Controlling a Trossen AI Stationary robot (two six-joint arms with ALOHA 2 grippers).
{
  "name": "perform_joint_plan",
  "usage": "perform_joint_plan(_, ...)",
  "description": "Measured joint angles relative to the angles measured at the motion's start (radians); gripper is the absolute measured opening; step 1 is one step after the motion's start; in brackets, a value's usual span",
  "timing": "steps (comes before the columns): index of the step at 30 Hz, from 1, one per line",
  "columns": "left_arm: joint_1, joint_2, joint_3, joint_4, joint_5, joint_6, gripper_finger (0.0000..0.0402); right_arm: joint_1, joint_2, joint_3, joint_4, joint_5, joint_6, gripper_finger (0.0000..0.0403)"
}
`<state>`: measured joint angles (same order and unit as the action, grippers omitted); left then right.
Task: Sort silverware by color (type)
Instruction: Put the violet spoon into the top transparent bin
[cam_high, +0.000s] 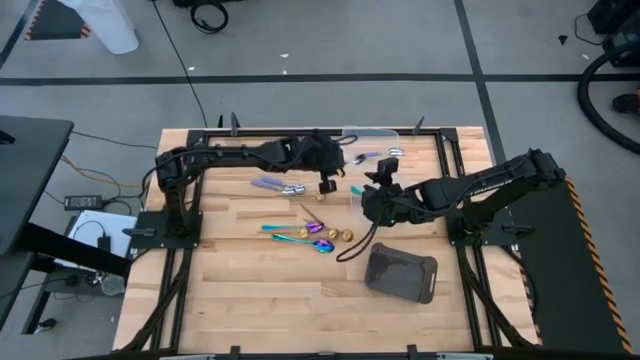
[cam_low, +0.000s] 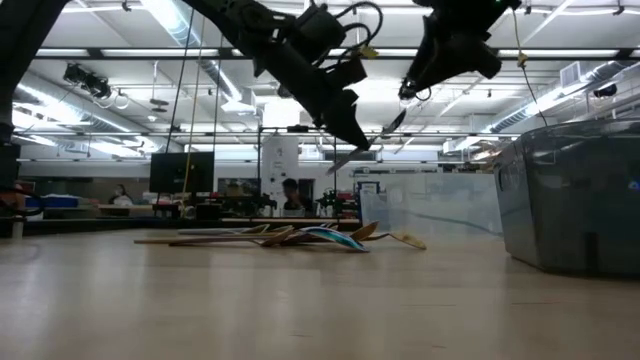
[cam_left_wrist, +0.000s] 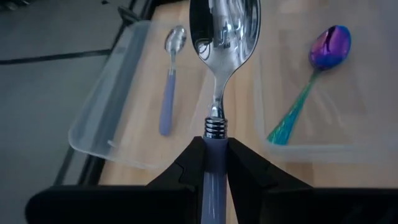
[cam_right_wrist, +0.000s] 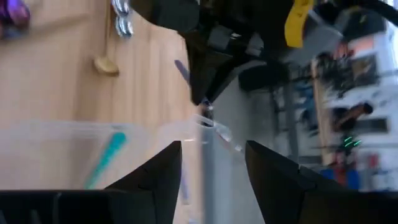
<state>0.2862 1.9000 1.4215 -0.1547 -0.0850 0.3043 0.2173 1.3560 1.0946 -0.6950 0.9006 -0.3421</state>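
Lilac plastic is what the left gripper (cam_left_wrist: 216, 163) is clamped on: the handle of a silver-bowled spoon (cam_left_wrist: 222, 43), pinched just below the ribbed metal collar, with the bowl sticking out ahead over the clear tubs. In the high view this gripper (cam_high: 326, 186) sits above centre, near the top edge of the wooden table (cam_high: 240, 265). Directly ahead of it in the wrist picture, a clear tub (cam_left_wrist: 102, 121) at centre-left already holds one lilac-handled spoon (cam_left_wrist: 169, 78), and a second tub (cam_left_wrist: 323, 149) at right holds an iridescent teal-purple spoon (cam_left_wrist: 311, 78).

The right gripper (cam_right_wrist: 211, 165) hangs with its fingers spread and nothing between them, looking down on the tub rims; in the high view it is just right of centre (cam_high: 383, 180).

Further out, two lilac-handled pieces (cam_high: 277, 186) lie left of centre, and a mixed heap of rainbow and gold utensils (cam_high: 312, 236) lies at the middle of the table. A dark grey tray (cam_high: 402, 273) rests at lower right.

These spoons look light, rigid and slick (polished metal gives a finger little purchase), so the matte handle near the collar seems the safer hold; a flat-lying one would likely need its edges pinched.
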Motion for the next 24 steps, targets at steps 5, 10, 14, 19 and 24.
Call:
perform_joint_plan(5,-0.056,-0.002,0.03,0.0,-0.105,-0.009,0.0057,-0.044,0.0,-0.006,0.019,-0.049,-0.195,0.0177)
perform_joint_plan(10,-0.091,-0.002,0.072,-0.034,-0.132,-0.06,0.0057,-0.072,0.0,-0.011,0.087,-0.055,-0.332,0.0167)
perform_joint_plan(14,-0.107,-0.002,0.079,-0.049,-0.14,-0.106,0.0057,-0.081,0.0,-0.011,0.125,-0.056,-0.389,0.0163)
perform_joint_plan(19,-0.117,-0.002,0.079,-0.072,-0.14,-0.142,0.0057,-0.089,0.0,-0.011,0.103,-0.061,-0.419,0.0162)
perform_joint_plan(24,-0.117,-0.028,0.08,-0.099,-0.14,-0.173,0.0057,-0.115,0.0,-0.011,0.054,-0.065,-0.421,0.0162)
